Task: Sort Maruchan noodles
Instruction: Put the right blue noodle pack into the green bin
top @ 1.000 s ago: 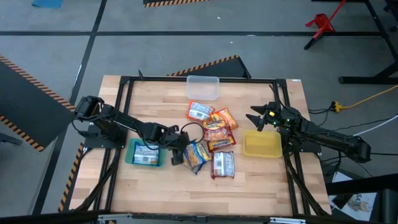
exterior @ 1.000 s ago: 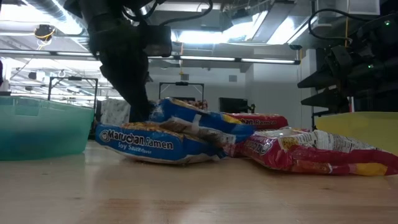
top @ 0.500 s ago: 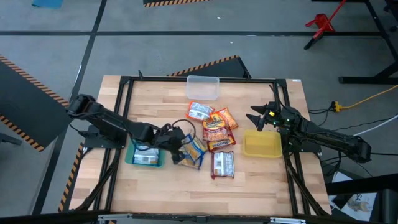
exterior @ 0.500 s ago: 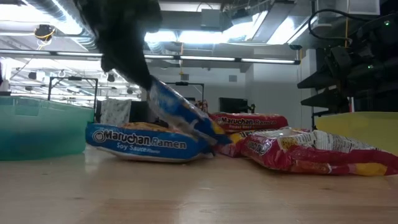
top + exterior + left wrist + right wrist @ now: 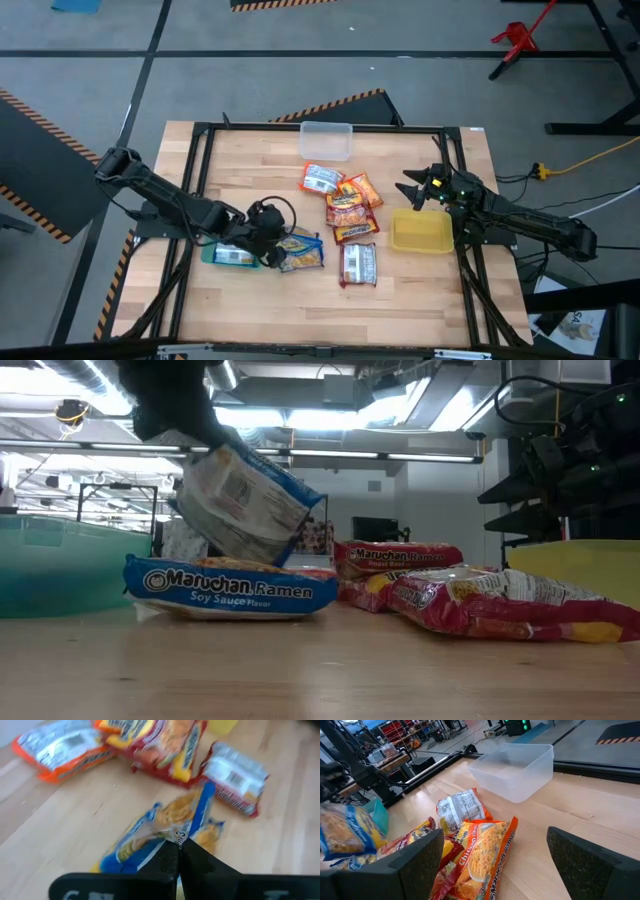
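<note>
Crinkly blue-and-yellow packet (image 5: 245, 500) hangs tilted, pinched in the left gripper (image 5: 268, 238), clear of the wood table (image 5: 400, 290), just beside the teal bin (image 5: 213, 256). We see a second blue packet (image 5: 228, 589) lying flat below it. Right gripper (image 5: 412, 190) waits, fingers spread, by the yellow bin (image 5: 421, 233)

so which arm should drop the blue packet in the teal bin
Left. Its tool is shut on the blue packet, lifted right beside the teal bin. The right tool is open, waiting across the table by the yellow bin.
</note>
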You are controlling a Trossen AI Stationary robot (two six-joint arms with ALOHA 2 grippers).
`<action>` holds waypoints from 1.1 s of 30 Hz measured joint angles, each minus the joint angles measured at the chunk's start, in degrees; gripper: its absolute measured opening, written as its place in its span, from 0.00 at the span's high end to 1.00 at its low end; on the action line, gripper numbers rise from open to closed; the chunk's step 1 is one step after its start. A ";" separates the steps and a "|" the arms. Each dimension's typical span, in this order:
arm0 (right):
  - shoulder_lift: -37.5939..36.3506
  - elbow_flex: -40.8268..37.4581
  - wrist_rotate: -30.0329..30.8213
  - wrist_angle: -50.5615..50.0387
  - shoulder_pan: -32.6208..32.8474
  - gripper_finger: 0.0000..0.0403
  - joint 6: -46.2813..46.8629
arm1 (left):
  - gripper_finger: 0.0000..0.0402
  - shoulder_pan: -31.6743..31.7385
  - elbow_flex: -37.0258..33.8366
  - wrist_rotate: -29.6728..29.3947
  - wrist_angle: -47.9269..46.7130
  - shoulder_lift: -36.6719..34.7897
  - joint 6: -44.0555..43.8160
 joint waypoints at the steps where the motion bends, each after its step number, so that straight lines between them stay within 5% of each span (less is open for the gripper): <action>1: 0.00 0.00 0.00 0.00 0.00 0.16 0.00 | 1.00 -0.16 -0.01 -0.20 -0.35 -0.22 -0.53; 21: -0.02 -0.02 0.96 0.17 0.00 0.16 0.02 | 1.00 -10.79 7.27 -10.14 -26.06 -10.76 -13.50; 33: 0.00 -0.02 0.97 0.15 0.00 0.16 0.09 | 1.00 -18.45 7.29 -9.98 -37.68 -11.90 -29.13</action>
